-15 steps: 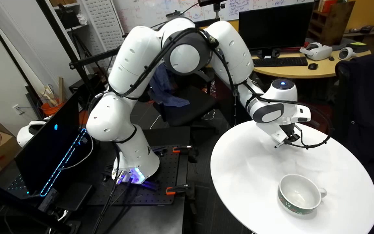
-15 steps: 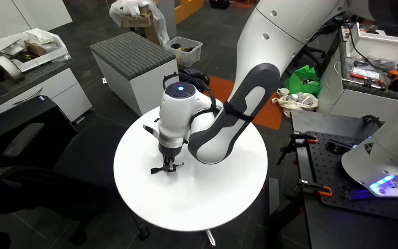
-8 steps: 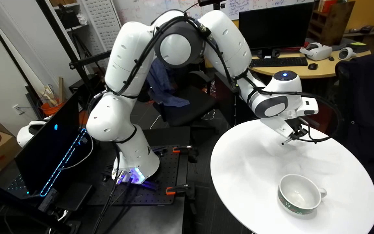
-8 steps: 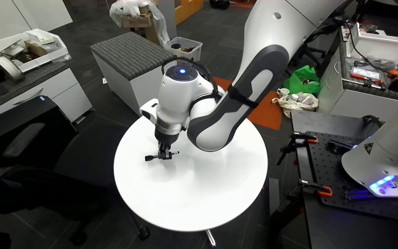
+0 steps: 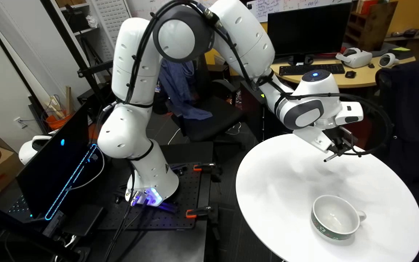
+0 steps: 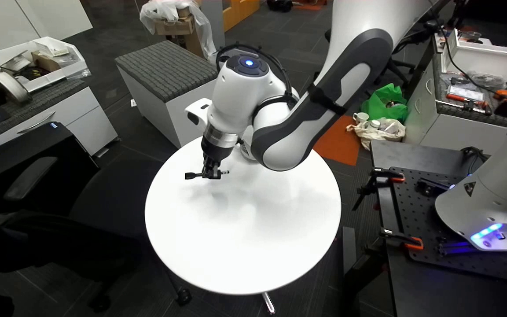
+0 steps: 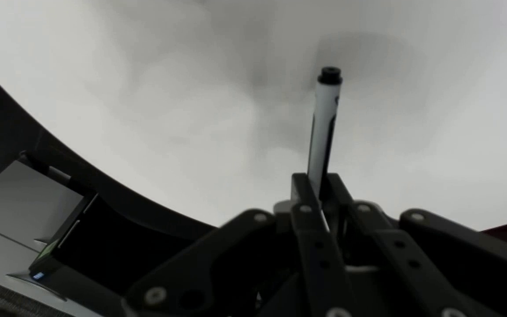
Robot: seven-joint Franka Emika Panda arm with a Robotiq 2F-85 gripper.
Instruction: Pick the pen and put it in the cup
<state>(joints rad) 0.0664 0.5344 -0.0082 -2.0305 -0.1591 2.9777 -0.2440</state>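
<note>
My gripper (image 7: pixel 317 185) is shut on the pen (image 7: pixel 324 119), near the middle of the wrist view. The pen has a white barrel with dark marks and a black end, and its other part is hidden between the fingers (image 7: pixel 299 185). In an exterior view the gripper (image 5: pixel 338 147) holds the pen (image 5: pixel 330 158) tilted above the table. The pen's end (image 6: pixel 225 172) also sticks out beside the gripper (image 6: pixel 211 172) in an exterior view. The white cup (image 5: pixel 327 232), with a green patterned band and side handle, stands upright, apart from the gripper. The arm hides most or all of it in an exterior view.
The round white table (image 5: pixel 275 193) carries the cup. A dark chair (image 5: pixel 406 109) stands close to its edge. A desk (image 5: pixel 362 78) with a monitor (image 5: pixel 307 32) is behind. The arm's base stands on a black table (image 6: pixel 451 286) with orange-tipped clamps (image 6: pixel 414 243).
My gripper has risen off the table with the pen in it. It has moved up and to the right in an exterior view. The cup has not moved.
</note>
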